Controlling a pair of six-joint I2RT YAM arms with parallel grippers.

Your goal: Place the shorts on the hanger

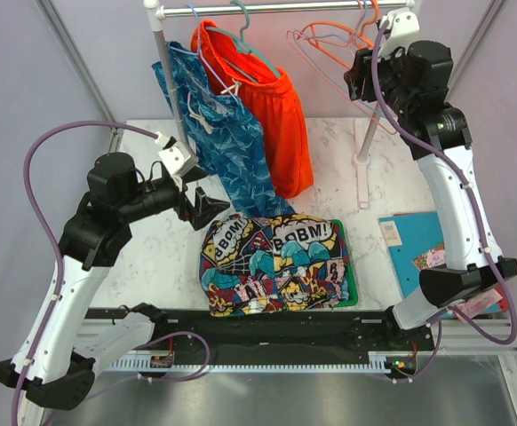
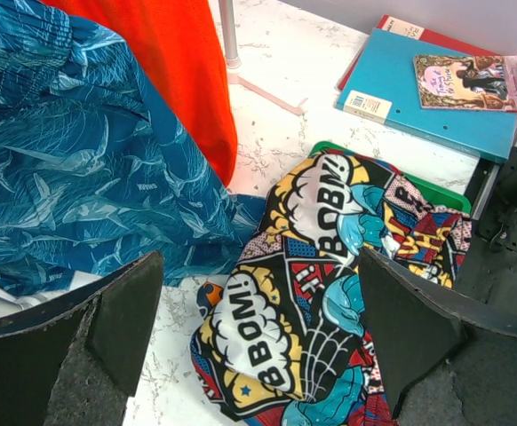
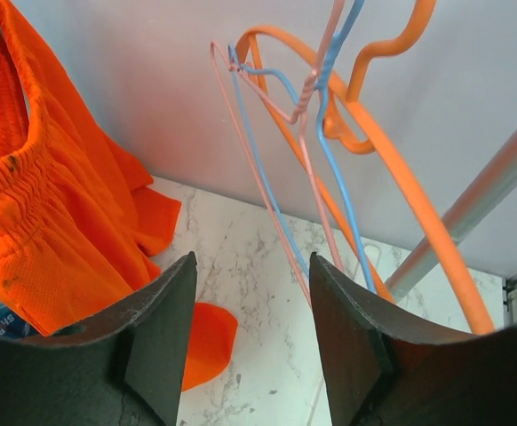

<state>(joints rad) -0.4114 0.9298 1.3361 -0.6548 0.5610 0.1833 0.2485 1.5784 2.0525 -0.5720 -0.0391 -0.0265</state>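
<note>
The comic-print shorts (image 1: 276,264) lie crumpled on the marble table, "BOOM" panels facing up, also seen in the left wrist view (image 2: 330,293). My left gripper (image 1: 207,209) hovers just left of them, tilted toward them; it is open (image 2: 260,256) and holds nothing. The thin pale pink hanger (image 3: 263,181) hangs from the rail among other hangers at the upper right (image 1: 305,55). My right gripper (image 1: 358,75) is raised beside those hangers. It is open (image 3: 252,257), and the pink wire runs down close to the inner edge of its right finger without being gripped.
Blue patterned shorts (image 1: 210,115) and plain orange shorts (image 1: 272,115) hang from the rail (image 1: 276,9). Orange hangers (image 3: 401,177) and a blue wire hanger (image 3: 338,195) crowd the pink one. Books (image 1: 414,248) lie at the right. A green mat (image 1: 349,275) lies under the shorts.
</note>
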